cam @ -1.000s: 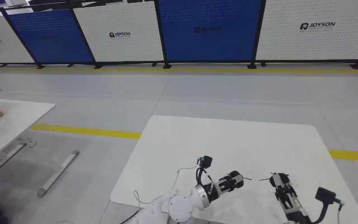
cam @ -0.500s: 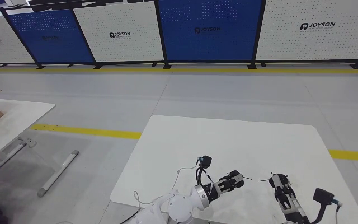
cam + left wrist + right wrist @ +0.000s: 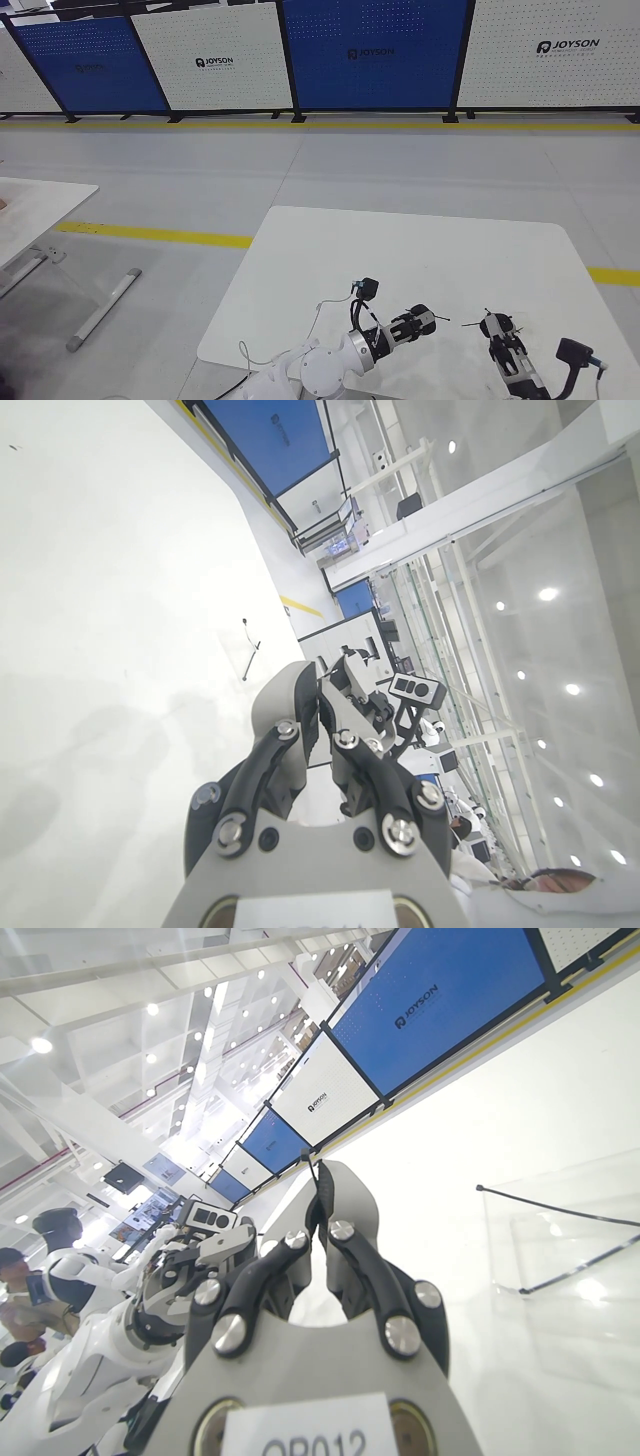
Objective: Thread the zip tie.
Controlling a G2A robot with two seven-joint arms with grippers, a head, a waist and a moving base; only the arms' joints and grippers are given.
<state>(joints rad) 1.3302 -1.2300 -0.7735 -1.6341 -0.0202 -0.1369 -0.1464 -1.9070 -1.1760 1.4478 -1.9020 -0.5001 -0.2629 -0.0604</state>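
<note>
Right wrist view, right tool clenched on zip tie, head poking straight out beyond it, left tool clenched.

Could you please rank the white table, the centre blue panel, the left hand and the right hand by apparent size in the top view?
1. white table
2. blue panel, though it stands farther back
3. left hand and right hand: they look alike, so I won't rank them
</note>
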